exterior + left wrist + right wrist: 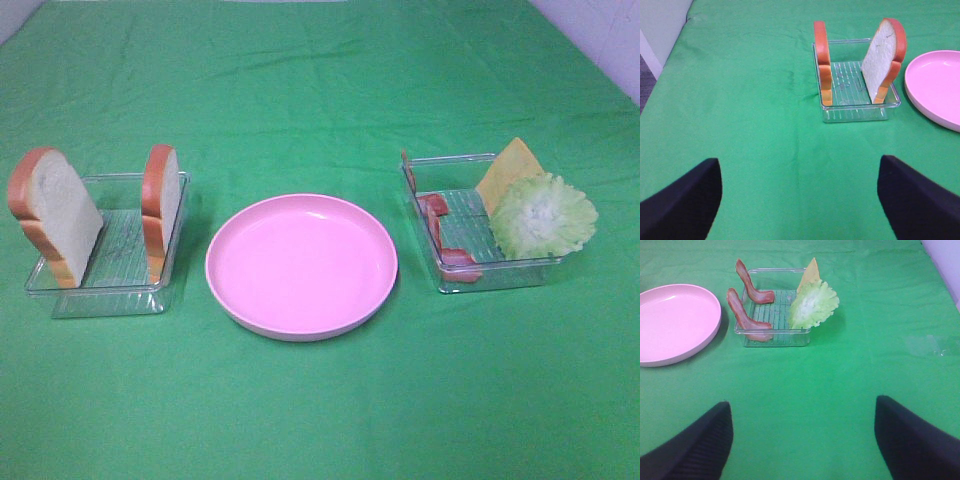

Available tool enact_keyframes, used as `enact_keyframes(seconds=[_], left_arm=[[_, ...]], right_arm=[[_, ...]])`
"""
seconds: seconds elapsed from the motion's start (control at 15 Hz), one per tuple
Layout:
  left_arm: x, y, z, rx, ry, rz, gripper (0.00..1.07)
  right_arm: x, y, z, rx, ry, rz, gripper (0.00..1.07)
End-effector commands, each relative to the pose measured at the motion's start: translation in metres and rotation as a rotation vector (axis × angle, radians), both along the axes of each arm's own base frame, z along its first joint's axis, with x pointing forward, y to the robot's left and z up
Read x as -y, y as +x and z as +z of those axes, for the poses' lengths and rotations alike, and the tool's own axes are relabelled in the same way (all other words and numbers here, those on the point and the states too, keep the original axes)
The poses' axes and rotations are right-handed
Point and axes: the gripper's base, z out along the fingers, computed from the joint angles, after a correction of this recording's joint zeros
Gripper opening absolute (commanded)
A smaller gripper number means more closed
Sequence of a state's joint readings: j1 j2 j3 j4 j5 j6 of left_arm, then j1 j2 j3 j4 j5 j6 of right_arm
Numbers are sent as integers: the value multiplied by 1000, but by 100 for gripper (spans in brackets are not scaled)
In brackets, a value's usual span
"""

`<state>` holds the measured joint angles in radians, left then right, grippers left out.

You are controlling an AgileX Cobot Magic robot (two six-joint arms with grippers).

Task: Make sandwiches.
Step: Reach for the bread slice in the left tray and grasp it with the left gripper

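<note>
Grippers nearest, both spread wide and holding nothing: left gripper [799, 170] over bare green cloth [320, 420], facing the bread; right gripper [802, 407] likewise, facing the fillings. Further on, at centre, round pink plate [228, 290], nothing on it, set between two trays, probably as the shared spot for stacking. Left of it, clear tray [108, 300] with two bread slices [55, 215] propped upright against opposite walls, apparently for easy pinching by an edge. Right of it, second clear tray [500, 278]: two bacon strips [437, 215] curled along the plate-side wall, cheese slice [508, 165] and lettuce [543, 215] leaning at the outer side. Sandwich not yet started.
</note>
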<state>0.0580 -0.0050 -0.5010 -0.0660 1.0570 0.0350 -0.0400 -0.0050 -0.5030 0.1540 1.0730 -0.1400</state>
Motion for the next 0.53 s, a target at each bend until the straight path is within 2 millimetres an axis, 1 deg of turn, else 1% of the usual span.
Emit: enact_keyframes(seconds=[0.07,0.53], left_arm=[[0,-2,0,31,-5,3,81],[0,-2,0,31,-7,2,81]], right_arm=[[0,-2,1,26,-4,-2,75],[0,-2,1,26,-4,-2,75]])
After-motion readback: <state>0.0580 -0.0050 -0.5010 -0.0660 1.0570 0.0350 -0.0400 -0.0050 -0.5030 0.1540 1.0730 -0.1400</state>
